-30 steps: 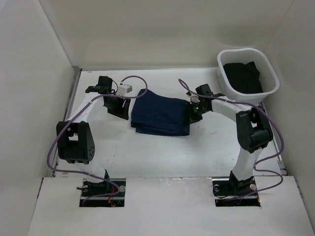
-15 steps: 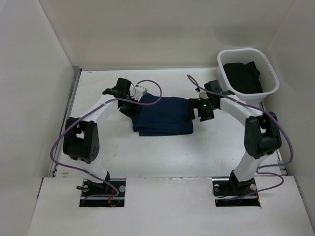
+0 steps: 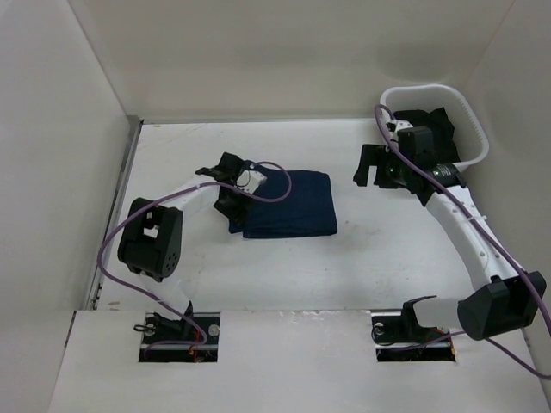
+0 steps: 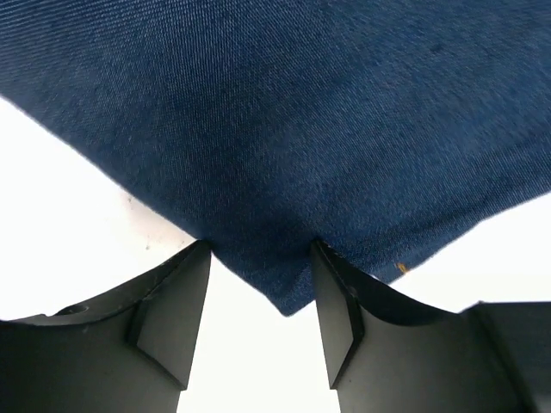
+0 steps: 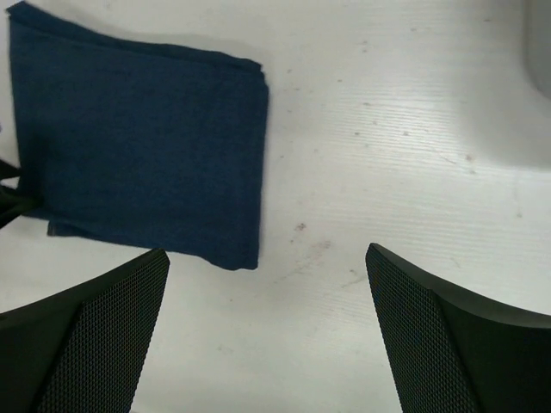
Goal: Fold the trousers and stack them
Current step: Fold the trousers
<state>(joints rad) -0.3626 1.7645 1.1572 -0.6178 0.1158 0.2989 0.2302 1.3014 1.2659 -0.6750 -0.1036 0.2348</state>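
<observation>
Left gripper (image 4: 258,267) stands part-open astride a corner of the dark navy-blue denim trousers (image 3: 288,204), with cloth in the gap but not pinched. The corner is on the side away from the white plastic basket (image 3: 422,89). The trousers lie as a flat folded rectangle on the white table (image 3: 370,258), well apart from the basket, long axis pointing roughly toward it. Right gripper (image 5: 265,251), jaws wide and empty, hovers near the basket, between it and the bundle — so the left arm is far nearer, and the next move likely starts there.
</observation>
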